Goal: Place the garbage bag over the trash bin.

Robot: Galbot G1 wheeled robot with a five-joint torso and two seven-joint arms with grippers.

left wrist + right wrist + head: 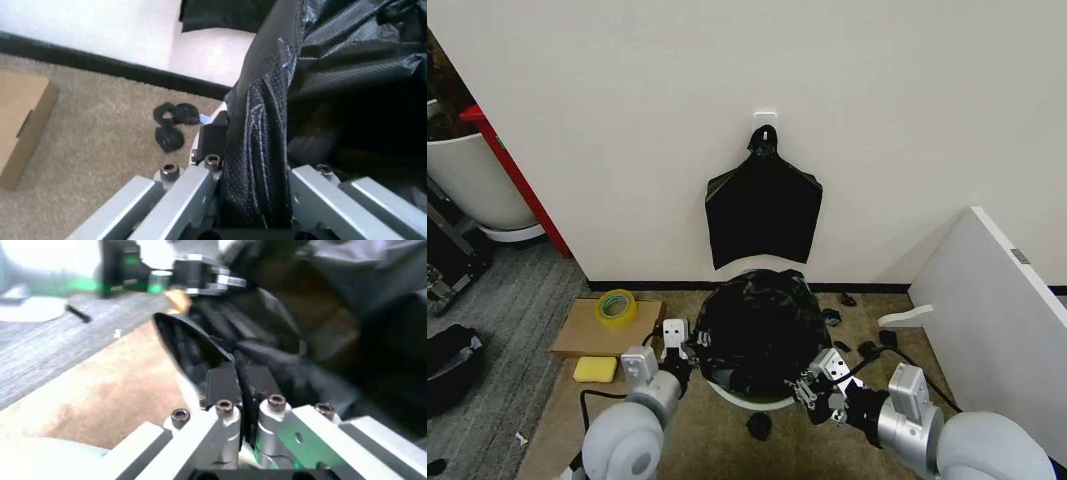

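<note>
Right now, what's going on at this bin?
The robot is fitting the garbage bag over the trash bin by the wall. The left gripper pinches the bag's edge on one side of the bin, and the right gripper pinches it on the opposite side. The bag sits bunched over the bin's top, with a strip of rim showing at the front. A bundle of bags hangs on the wall behind.

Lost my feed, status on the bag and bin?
Left gripper and right gripper both shut on the bag, one each side. Bag draped over the bin, rim mostly covered. Black scrap on the carpet in front.
</note>
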